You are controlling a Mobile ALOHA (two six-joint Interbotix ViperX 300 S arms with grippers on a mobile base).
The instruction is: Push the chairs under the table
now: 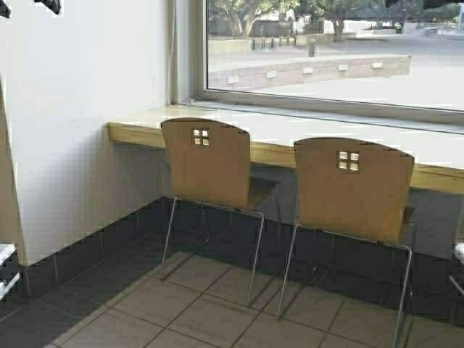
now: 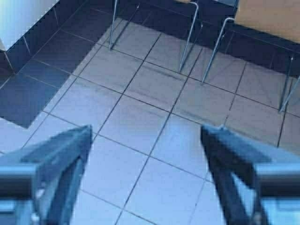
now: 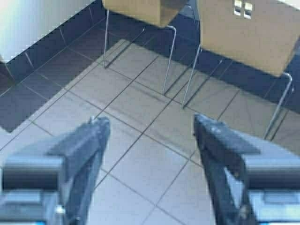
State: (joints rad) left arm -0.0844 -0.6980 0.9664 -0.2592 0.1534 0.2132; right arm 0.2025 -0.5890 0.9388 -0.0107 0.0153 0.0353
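1. Left gripper (image 2: 145, 133): fingers spread wide, holding nothing, hanging over the floor tiles (image 2: 140, 117) short of the chair legs.
2. Right gripper (image 3: 151, 126): also spread apart and holding nothing, above the tiles, chairs ahead.
3. Left chair (image 1: 206, 163) and right chair (image 1: 353, 188): side by side, backs toward the robot, seats partly under the table (image 1: 138, 132).
4. Table runs along the window (image 1: 326, 51), left end against the white wall (image 1: 87, 109).

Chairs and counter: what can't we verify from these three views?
- Right chair: seat hidden behind its own back in high view, so depth under the table is unclear.
- Table's right end: cut off by the frame edge.
- Left gripper and right gripper: only fingertips show at the top edge of high view; wrist views show them, open above the floor.
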